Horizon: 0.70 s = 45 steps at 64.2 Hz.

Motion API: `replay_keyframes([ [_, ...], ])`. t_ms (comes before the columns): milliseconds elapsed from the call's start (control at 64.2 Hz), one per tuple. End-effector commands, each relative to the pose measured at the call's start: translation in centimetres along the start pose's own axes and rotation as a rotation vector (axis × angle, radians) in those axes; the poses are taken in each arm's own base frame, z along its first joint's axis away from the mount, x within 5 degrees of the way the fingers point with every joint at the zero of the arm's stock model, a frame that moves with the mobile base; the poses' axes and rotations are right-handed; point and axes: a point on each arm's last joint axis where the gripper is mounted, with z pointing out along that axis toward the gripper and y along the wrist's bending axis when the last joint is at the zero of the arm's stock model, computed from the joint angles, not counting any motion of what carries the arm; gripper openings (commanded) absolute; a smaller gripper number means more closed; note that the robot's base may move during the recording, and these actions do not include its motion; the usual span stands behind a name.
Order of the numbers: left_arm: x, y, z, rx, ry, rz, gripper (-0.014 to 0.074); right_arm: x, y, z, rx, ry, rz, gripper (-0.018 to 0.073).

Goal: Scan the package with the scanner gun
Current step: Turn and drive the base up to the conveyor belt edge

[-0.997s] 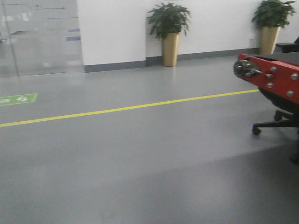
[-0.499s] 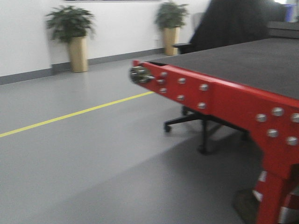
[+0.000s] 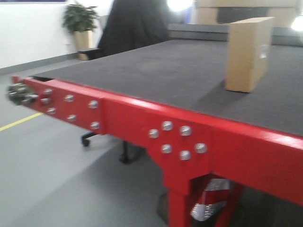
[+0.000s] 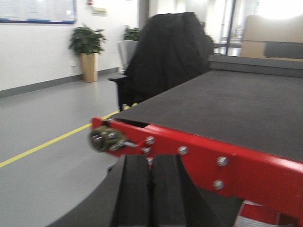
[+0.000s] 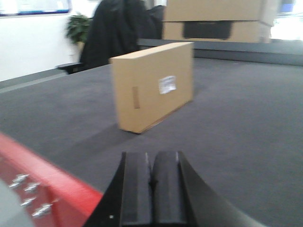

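Note:
The package (image 3: 248,53), a plain tan cardboard box, stands on edge on the dark grey belt of the red-framed table (image 3: 142,118). In the right wrist view the package (image 5: 154,85) shows a small white label and a short slot mark, well ahead of my right gripper (image 5: 150,163), which is shut and empty. My left gripper (image 4: 151,163) is also shut with nothing in it, held just short of the table's red frame (image 4: 227,165) near its corner. The scanner gun is out of view.
Larger tan boxes with a dark panel (image 5: 215,21) are stacked at the table's far side. A chair draped in a black coat (image 4: 168,52) stands by the table's far left corner. Potted plants (image 4: 87,52) line the white wall; a yellow line (image 4: 47,142) crosses the floor.
The front view has swung right across the floor: first only the table's red corner showed, now the table top and the package fill the frame.

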Motion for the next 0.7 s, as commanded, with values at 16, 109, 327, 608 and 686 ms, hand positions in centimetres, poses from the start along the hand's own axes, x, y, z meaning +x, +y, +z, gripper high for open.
replay_keyframes([
  [16,-0.33,-0.04,-0.04,0.008,-0.026,-0.007,-0.0111,-0.21,-0.05,-0.02,0.009,-0.024,-0.006,-0.0163],
  [109,-0.33,-0.04,-0.04,0.008,-0.026,-0.007,-0.0111,-0.21,-0.05,-0.02,0.009,-0.024,-0.006,-0.0163],
  [327,-0.33,-0.04,-0.04,0.008,-0.026,-0.007,-0.0111,-0.21,-0.05,-0.02,0.009,-0.024,-0.006,-0.0163],
  [608,-0.33,-0.04,-0.04,0.008,-0.026,-0.007,-0.0111,-0.21,-0.05,-0.02,0.009,-0.024,-0.006,-0.0163],
  [686,-0.33,-0.04,-0.04,0.008,-0.026,-0.007,-0.0111,-0.21,-0.05,-0.02,0.009,-0.024,-0.006,-0.0163],
])
